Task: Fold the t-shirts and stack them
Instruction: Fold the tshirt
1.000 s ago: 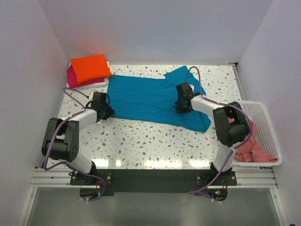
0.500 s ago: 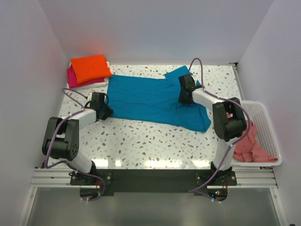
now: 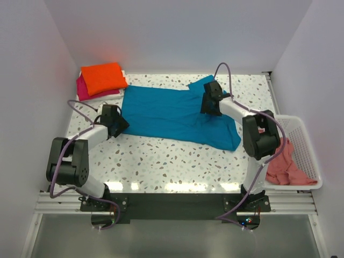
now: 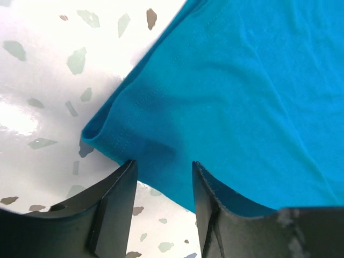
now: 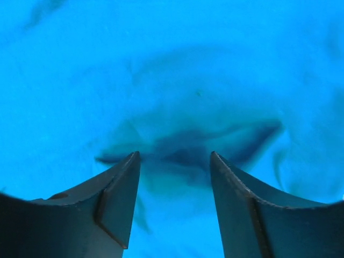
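Note:
A teal t-shirt (image 3: 166,113) lies spread flat across the middle of the table. My left gripper (image 3: 119,124) is at its near-left corner. In the left wrist view this gripper (image 4: 163,172) is open, and the teal hem runs between the fingers. My right gripper (image 3: 207,109) hovers over the shirt's right part, near the sleeve. In its wrist view it (image 5: 174,161) is open above a wrinkle in the teal cloth (image 5: 193,145). A folded orange t-shirt (image 3: 103,77) sits on a magenta one (image 3: 81,90) at the back left. A salmon t-shirt (image 3: 285,167) hangs in the basket.
The white mesh basket (image 3: 304,141) stands at the table's right edge beside my right arm. White walls close in the left, back and right sides. Speckled tabletop (image 3: 161,161) shows between the teal shirt and the arm bases.
My right gripper has opened and moved toward the back of the table over the teal shirt. My left gripper has opened wider at the shirt's corner, staying almost in place.

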Robot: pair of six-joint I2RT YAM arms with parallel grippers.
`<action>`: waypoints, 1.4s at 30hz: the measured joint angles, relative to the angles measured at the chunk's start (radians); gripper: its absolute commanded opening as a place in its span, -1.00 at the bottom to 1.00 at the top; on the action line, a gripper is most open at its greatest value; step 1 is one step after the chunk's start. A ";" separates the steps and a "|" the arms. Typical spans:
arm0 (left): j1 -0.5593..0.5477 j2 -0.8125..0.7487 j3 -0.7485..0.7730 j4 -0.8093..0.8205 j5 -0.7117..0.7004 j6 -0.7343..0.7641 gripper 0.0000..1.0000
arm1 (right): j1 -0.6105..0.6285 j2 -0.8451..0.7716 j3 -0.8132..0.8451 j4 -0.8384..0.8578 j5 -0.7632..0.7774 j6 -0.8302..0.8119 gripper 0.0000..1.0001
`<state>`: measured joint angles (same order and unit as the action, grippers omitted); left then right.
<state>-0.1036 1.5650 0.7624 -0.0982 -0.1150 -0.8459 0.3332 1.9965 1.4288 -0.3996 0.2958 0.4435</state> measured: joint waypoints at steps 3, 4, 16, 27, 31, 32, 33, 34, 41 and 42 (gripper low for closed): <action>0.023 -0.050 -0.009 -0.002 -0.001 0.000 0.28 | -0.001 -0.089 -0.053 -0.026 0.000 0.009 0.28; 0.032 -0.074 -0.015 -0.002 -0.003 -0.004 0.29 | -0.001 -0.133 -0.082 -0.034 -0.003 0.015 0.29; 0.049 -0.194 -0.131 0.031 -0.056 -0.085 0.31 | -0.002 -0.539 -0.532 -0.051 -0.098 0.159 0.41; 0.050 -0.098 -0.163 0.148 -0.101 -0.097 0.23 | -0.041 -0.643 -0.690 -0.051 -0.080 0.281 0.60; 0.051 -0.068 -0.158 0.197 -0.108 -0.097 0.12 | -0.071 -0.662 -0.702 -0.051 -0.066 0.299 0.60; 0.051 -0.059 -0.154 0.206 -0.111 -0.097 0.03 | -0.076 -0.661 -0.702 -0.050 -0.060 0.301 0.60; 0.051 -0.047 -0.149 0.217 -0.112 -0.096 -0.02 | -0.080 -0.661 -0.702 -0.051 -0.055 0.304 0.59; 0.051 -0.041 -0.148 0.223 -0.114 -0.098 -0.06 | -0.083 -0.661 -0.702 -0.050 -0.052 0.305 0.59; 0.051 -0.008 -0.138 0.237 -0.121 -0.099 -0.67 | -0.092 -0.630 -0.709 -0.043 -0.051 0.301 0.00; 0.051 -0.008 -0.138 0.233 -0.121 -0.101 -0.72 | -0.094 -0.626 -0.713 -0.041 -0.052 0.294 -0.30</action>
<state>-0.0525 1.5570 0.6247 0.1349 -0.2356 -0.9466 0.2390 1.3701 0.7162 -0.4408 0.2440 0.7372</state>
